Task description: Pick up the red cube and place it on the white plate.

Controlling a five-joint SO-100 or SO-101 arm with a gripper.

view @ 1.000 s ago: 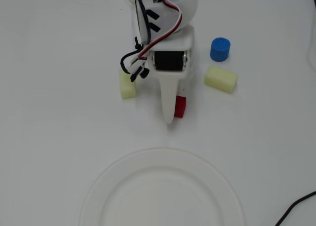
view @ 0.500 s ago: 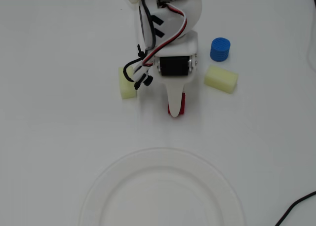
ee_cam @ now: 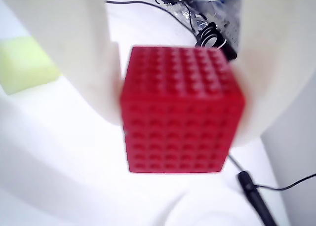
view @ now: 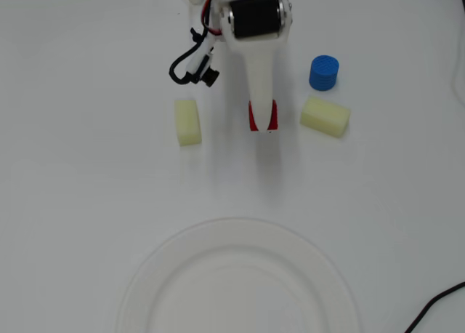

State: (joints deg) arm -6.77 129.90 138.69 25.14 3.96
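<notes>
I'm gripping the red cube (ee_cam: 181, 110) in the hand (view: 263, 122), with the carry to the white plate (view: 145, 289) remaining.

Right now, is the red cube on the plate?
No, the cube sits in the claw, well short of the plate.

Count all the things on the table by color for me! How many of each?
Red: 1, the cube squeezed in the gripper
Yellow: 2, one block left of the gripper and one block right of it in the overhead view
Blue: 1, the cylinder
White: 1, the plate
Total: 5 things
</notes>
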